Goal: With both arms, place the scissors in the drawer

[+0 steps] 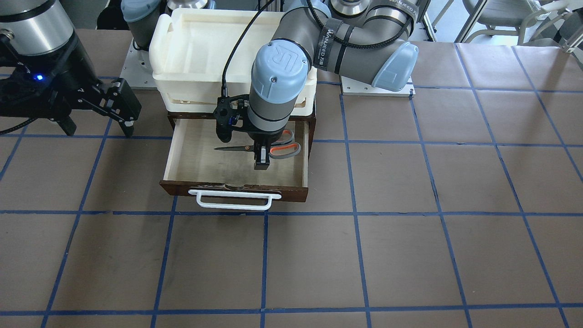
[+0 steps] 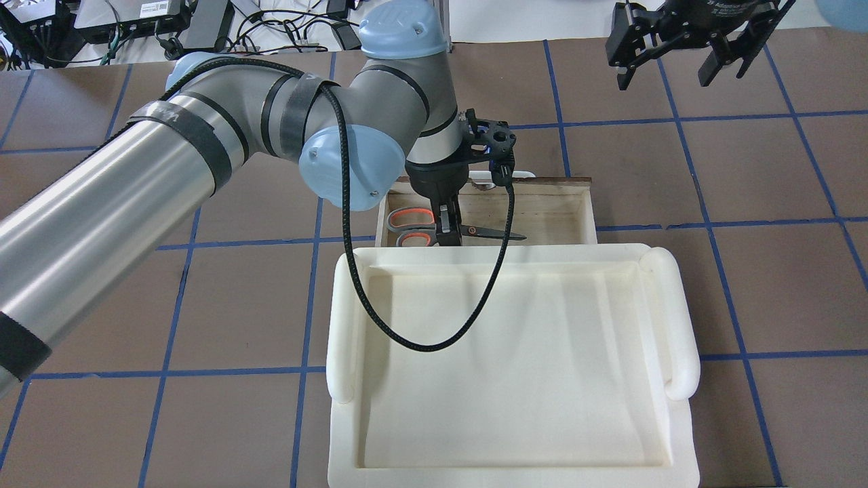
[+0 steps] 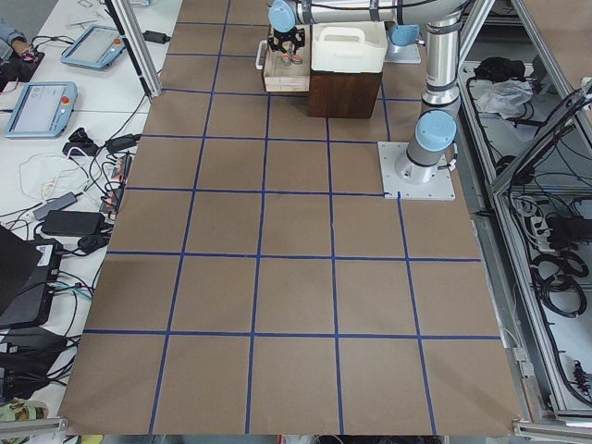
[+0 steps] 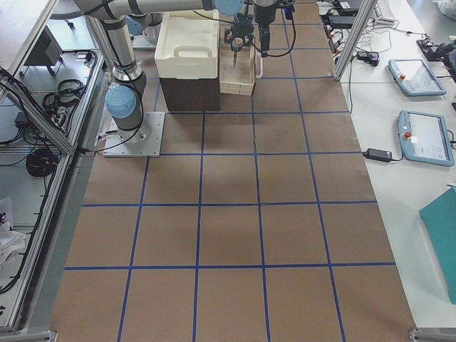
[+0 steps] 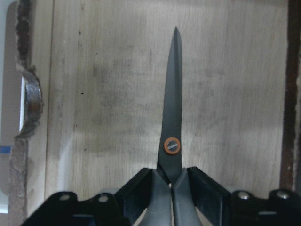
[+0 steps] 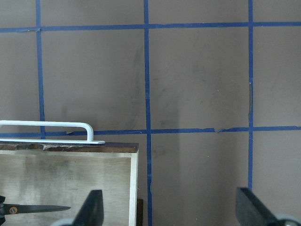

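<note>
**Left claw holds scissors inside the open drawer**

The left arm (image 2: 169, 163) comes in low across the bench (image 1: 410, 255), bends sharply at the elbow and turns its wrist straight down into the pulled-out drawer (image 1: 200, 164). Its left claw (image 1: 260, 160) is pinching the scissors (image 5: 170, 108) just behind the orange pivot, between the pivot and the finger loops. The blades are closed and level, the tip pointing toward the robot's right and the loops toward its left. I cannot tell whether the scissors touch the plywood floor or hang just above it.

The right claw (image 2: 664, 80) hovers well apart, beyond the drawer's white bar handle (image 1: 234, 201), its fingers (image 6: 91, 209) spread wide with nothing between them. Most of that arm is cut off by the picture edges.

From the front, the left wrist covers part of the loops. From overhead, the cream-white tray (image 2: 678, 318) above the drawer hides its rear part, and a black cable (image 2: 420, 344) droops over the tray. In both side views everything is too small to make out.
</note>
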